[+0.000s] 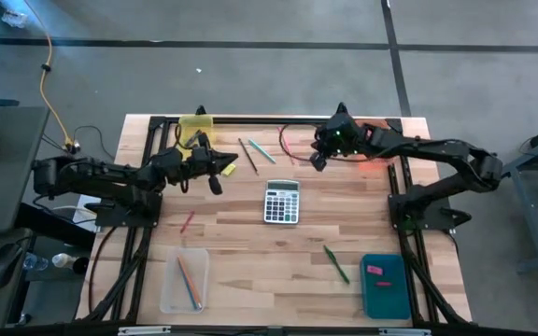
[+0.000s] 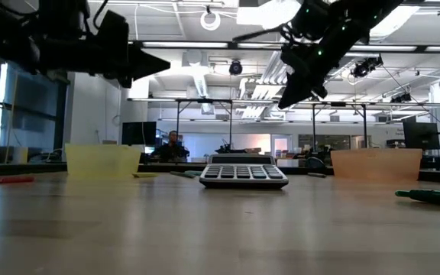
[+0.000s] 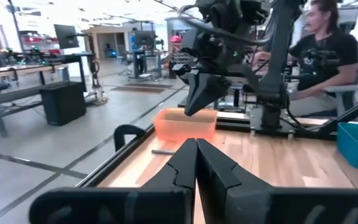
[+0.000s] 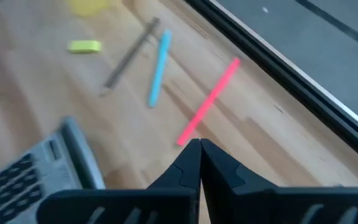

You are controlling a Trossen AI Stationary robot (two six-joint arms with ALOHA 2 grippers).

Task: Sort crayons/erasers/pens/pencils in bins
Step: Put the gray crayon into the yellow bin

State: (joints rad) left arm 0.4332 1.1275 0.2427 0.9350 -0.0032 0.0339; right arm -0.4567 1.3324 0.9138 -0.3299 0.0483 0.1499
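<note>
My left gripper [image 1: 220, 173] [image 3: 196, 146] is shut and empty, held level above the table near the yellow bin [image 1: 194, 126]. My right gripper [image 1: 316, 161] [image 4: 200, 146], also shut and empty, hangs tilted down over the far middle of the table. Below it lie a pink pencil [image 4: 210, 102], a blue pencil [image 4: 158, 68], a dark pen [image 4: 129, 55] and a yellow eraser [image 4: 84, 45]. The orange bin [image 3: 185, 124] stands at the far right. The clear bin [image 1: 185, 280] holds pencils. The teal bin [image 1: 384, 285] holds a pink eraser. A green pen [image 1: 336, 264] and a red crayon [image 1: 187, 221] lie loose on the wood.
A grey calculator [image 1: 282, 201] lies in the middle of the table. A black frame rail [image 4: 278, 68] runs along the far edge. A person [image 3: 322, 50] sits beyond the table's right side. The green pen lies between the clear and teal bins.
</note>
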